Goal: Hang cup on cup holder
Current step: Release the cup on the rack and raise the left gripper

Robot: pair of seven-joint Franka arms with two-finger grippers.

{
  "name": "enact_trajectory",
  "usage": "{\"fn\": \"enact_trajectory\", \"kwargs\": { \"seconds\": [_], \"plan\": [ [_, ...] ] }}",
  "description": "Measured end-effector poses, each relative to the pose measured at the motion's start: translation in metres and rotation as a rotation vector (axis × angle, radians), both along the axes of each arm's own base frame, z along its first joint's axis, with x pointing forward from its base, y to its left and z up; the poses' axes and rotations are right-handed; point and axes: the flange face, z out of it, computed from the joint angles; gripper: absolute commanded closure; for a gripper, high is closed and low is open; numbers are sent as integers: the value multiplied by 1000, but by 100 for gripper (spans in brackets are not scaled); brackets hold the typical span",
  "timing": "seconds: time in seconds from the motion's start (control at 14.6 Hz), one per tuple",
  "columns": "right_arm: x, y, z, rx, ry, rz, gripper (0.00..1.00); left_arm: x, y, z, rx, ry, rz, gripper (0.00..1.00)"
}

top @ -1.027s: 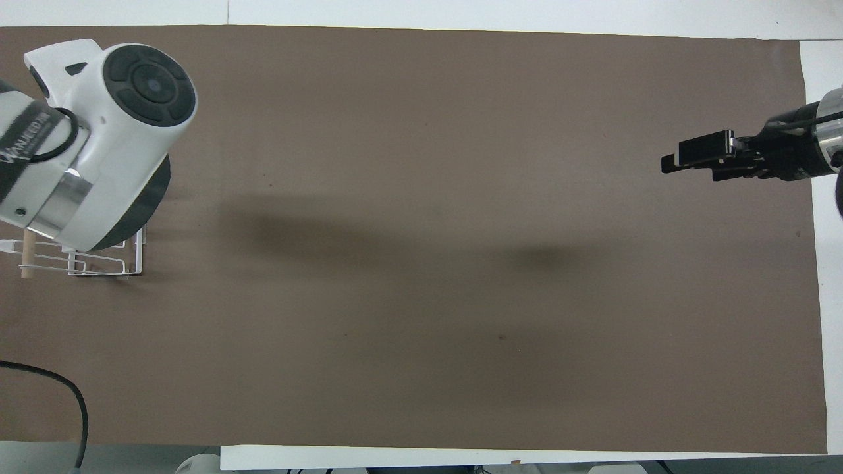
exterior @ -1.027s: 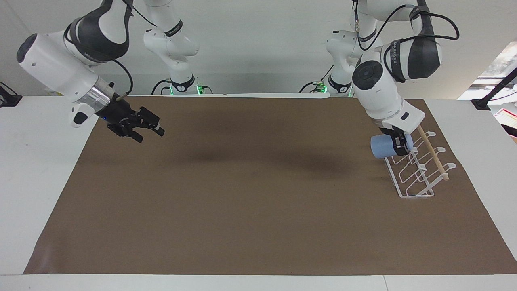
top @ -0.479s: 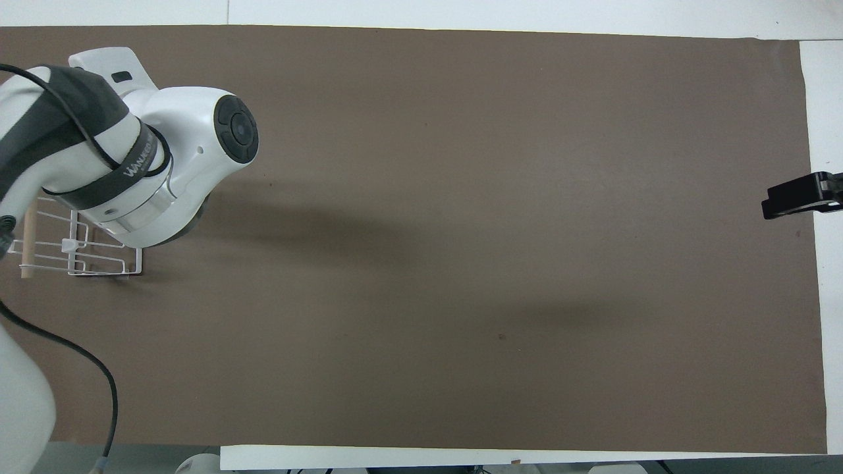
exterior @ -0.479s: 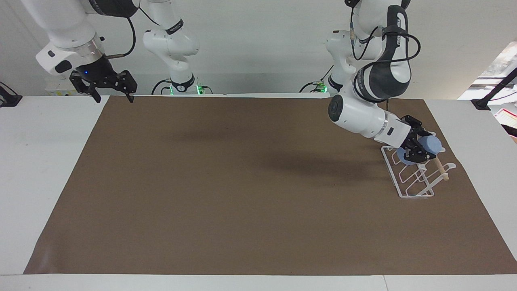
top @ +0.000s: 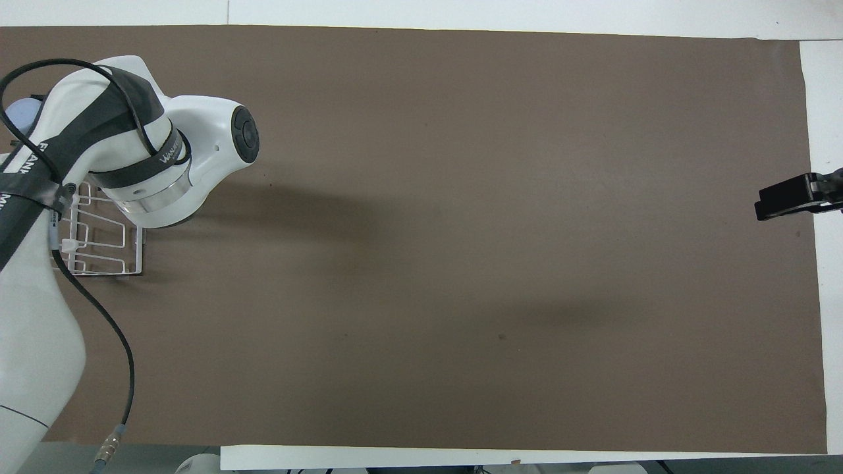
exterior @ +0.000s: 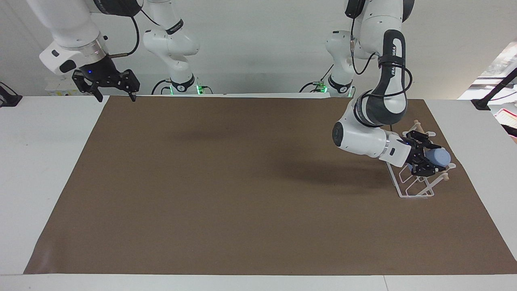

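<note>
The light-blue cup (exterior: 440, 157) lies on its side in my left gripper (exterior: 425, 157), which is shut on it. The cup is low over the prongs of the white wire cup holder (exterior: 416, 195), at the end of its wooden dowel (exterior: 444, 176) farther from the robots. The holder stands on the mat at the left arm's end of the table. In the overhead view my left arm covers the gripper; only a sliver of the cup (top: 18, 110) and part of the holder (top: 99, 268) show. My right gripper (exterior: 116, 98) is open and empty, waiting high over the mat's edge at the right arm's end.
A brown mat (exterior: 242, 182) covers most of the white table (exterior: 40, 161). A cable (top: 112, 342) hangs from my left arm beside the holder.
My left gripper has carried the cup along the holder, away from the robots, and lower onto the prongs. The right gripper has risen and moved sideways.
</note>
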Motion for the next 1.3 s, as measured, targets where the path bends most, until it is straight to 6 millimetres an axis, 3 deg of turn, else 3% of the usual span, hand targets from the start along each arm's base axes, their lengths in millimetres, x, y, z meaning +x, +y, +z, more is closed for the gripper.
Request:
{"fn": "enact_trajectory", "kwargs": {
  "seconds": [0.21,0.27,0.34,0.62,1.1,1.3],
  "plan": [
    [1,-9,-2,2,4,-15,1,2,1,-6,-8,-17,1,93],
    [1,-13,-5,2,12,-22,1,2,1,-7,-17,-18,-1,81],
    [3,-17,-8,3,26,-30,1,2,0,-8,-29,-17,-5,55],
    [14,-23,-9,2,46,-42,1,5,3,-11,-55,-15,-18,2],
    [13,-23,-7,3,59,-45,1,25,47,-3,-240,49,26,0],
    [13,-25,-7,3,60,-47,1,32,70,41,-388,225,1,0]
  ]
}}
